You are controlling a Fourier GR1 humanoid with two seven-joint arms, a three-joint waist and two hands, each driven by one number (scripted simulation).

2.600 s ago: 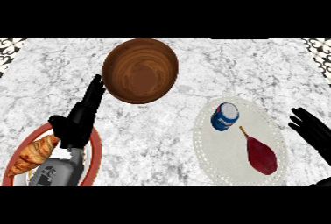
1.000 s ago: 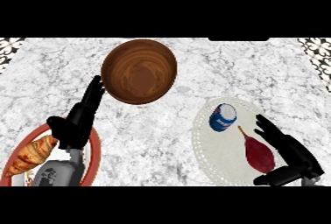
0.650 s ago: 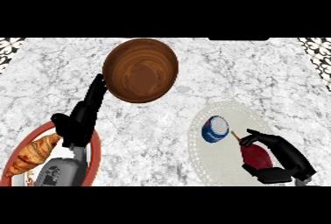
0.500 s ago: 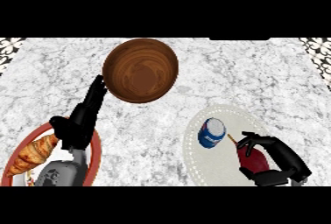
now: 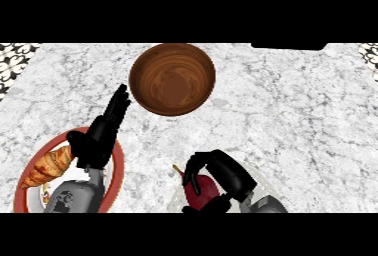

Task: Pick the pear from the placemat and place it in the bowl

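Between the curled fingers (image 5: pixel 196 167) of the right hand (image 5: pixel 225 175) the pear (image 5: pixel 203 192) is held, dark red, its stem end poking out just beside them on the side toward the left hand; the fingers are wrapped over the top of the fruit and the thumb is closed under it; whether the pear has been raised off the placemat (image 5: pixel 176 202) cannot be told, since only a pale sliver of the mat is seen just beneath the fingers. Well ahead of those fingers, and a little toward the left hand, the wooden bowl (image 5: pixel 172 78) is set on the marbled surface (image 5: pixel 295 115), nothing lying in it. Straight fingers are kept by the left hand (image 5: pixel 100 137), which is held at rest, its tips near the bowl's rim but apart from it; its forearm is laid across a red-rimmed plate (image 5: pixel 29 177) on which a croissant (image 5: pixel 46 167) is carried. The grasp is judged made and the carry is in hand; next, the pear must be brought forward over the bowl's rim, lowered inside, and only then released.
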